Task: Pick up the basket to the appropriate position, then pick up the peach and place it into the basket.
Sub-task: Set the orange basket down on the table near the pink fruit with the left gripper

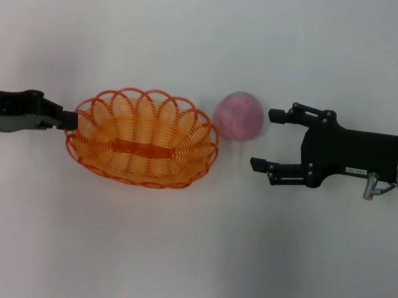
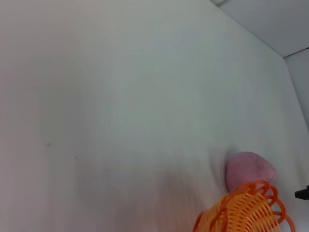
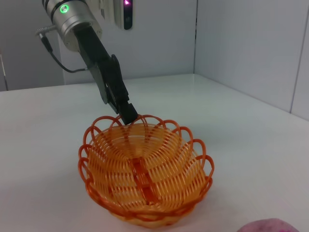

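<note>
White tabletop (image 1: 170, 262) — plain grey wall panels (image 3: 241, 43) behind, vertical seams, even light.

The left arm is reaching in level from the left side, its dark forearm lying nearly horizontal. The left gripper (image 1: 72, 120) is pinching with its fingers closed at the rim of the basket (image 1: 142, 138), as the right wrist view confirms, where the left gripper (image 3: 129, 117) is angling down onto the rim. The right arm is extending in from the right side, its silver wrist section horizontal. The right gripper (image 1: 267, 140) is pointing leftward with its two black fingers spread wide apart, fingertips (image 1: 277, 116) sitting just beside the peach (image 1: 239, 115), not touching it
</note>
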Controlling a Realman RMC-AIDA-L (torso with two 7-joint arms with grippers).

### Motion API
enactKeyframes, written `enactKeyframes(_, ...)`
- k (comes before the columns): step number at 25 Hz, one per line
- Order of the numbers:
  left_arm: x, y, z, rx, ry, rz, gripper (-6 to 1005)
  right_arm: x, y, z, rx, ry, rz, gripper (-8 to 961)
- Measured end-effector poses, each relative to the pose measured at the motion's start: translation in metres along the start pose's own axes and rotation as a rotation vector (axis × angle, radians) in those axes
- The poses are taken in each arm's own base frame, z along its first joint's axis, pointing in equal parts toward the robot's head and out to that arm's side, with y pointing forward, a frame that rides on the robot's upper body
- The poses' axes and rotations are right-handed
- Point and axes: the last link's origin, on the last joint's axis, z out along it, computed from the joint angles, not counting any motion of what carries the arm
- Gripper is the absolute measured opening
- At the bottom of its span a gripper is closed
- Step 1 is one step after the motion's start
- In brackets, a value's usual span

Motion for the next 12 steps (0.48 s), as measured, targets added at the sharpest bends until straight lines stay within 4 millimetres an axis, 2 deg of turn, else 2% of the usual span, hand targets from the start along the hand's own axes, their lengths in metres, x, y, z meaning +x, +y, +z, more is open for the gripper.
enactKeyframes(12, -0.0098, -0.0074, 0.0049, 0.002, 0.03, -0.045, 33, 0.0011, 0.0007, -0.0008, -0.001, 0.004, 0.0, 927)
